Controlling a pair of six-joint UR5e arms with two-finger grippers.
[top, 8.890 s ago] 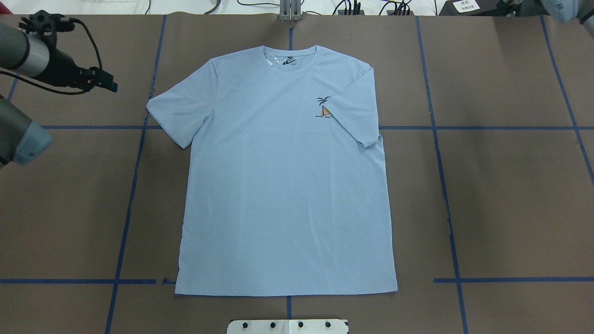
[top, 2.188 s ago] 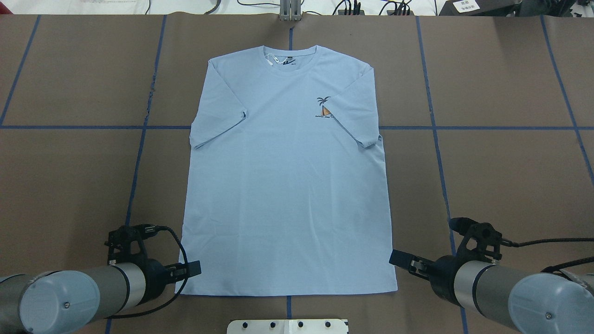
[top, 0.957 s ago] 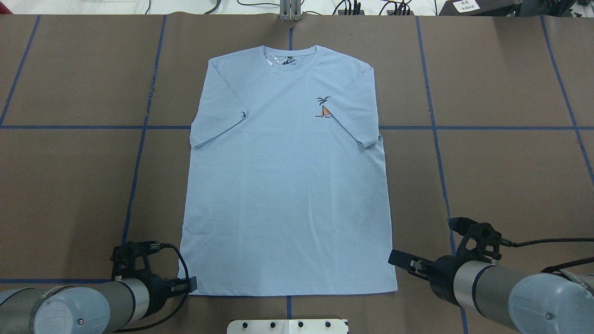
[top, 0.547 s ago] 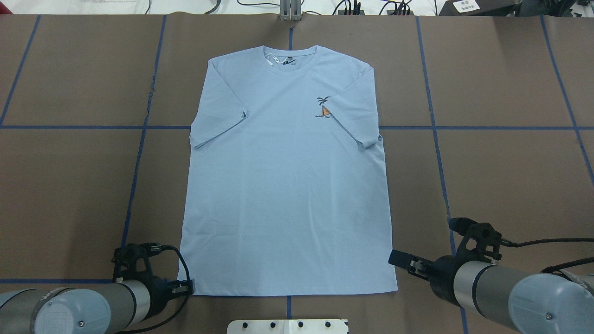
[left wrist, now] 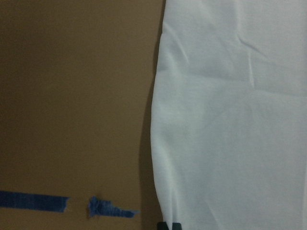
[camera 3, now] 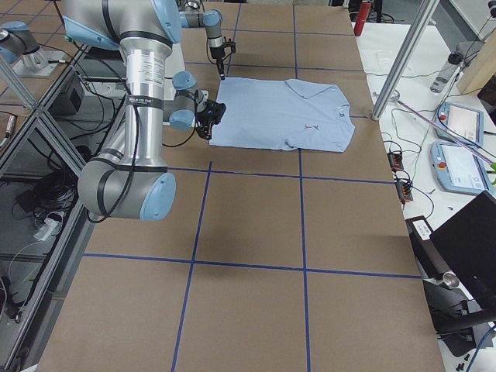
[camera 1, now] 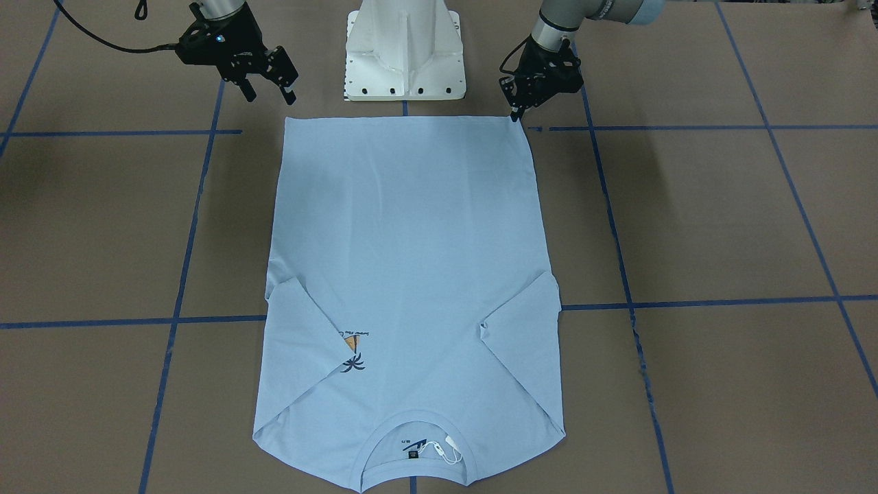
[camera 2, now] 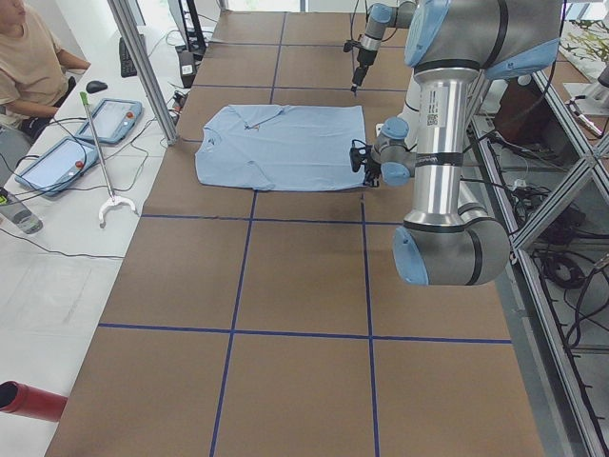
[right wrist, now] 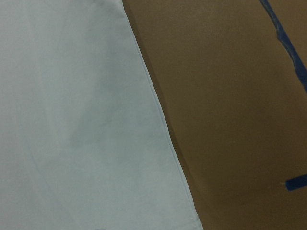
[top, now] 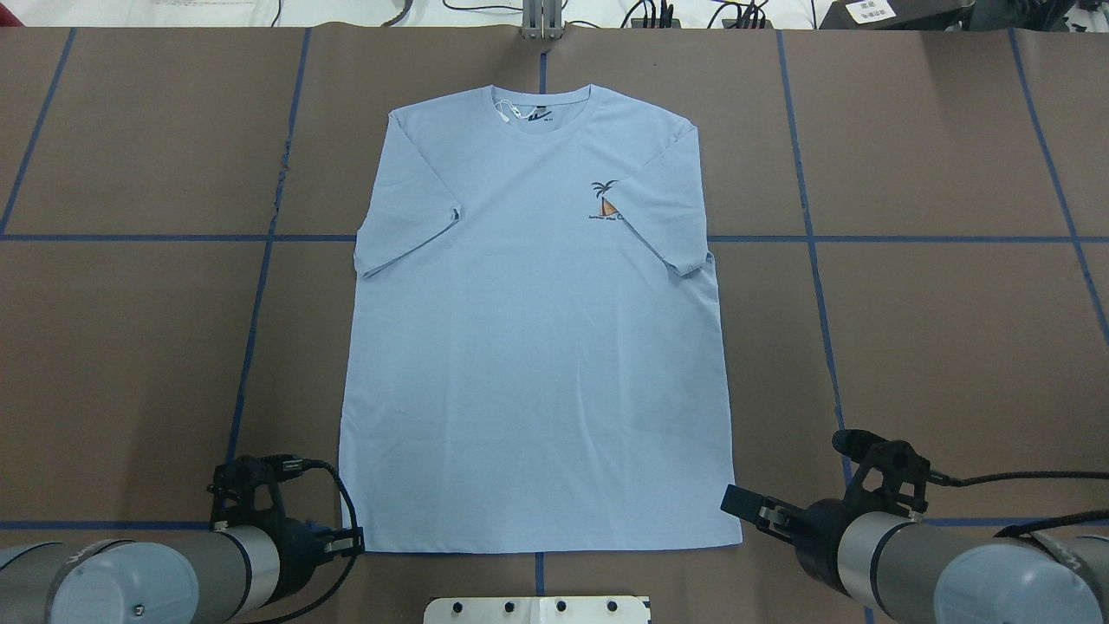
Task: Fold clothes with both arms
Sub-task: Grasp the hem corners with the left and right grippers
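Shirt (top: 537,347) lies flat, sleeves folded in. At its bottom-left hem corner sits the left gripper (top: 352,542), can't tell if clamped; right gripper (top: 736,503) gapes open, empty.

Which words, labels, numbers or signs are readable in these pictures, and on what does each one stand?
None reads with certainty.
Chest print on the T-shirt: script under the palm tree, too small to read.
Neck label inside the collar: dark, too small.
Sticker on the left arm: too small.
White label, top right of the overhead view: blurred.
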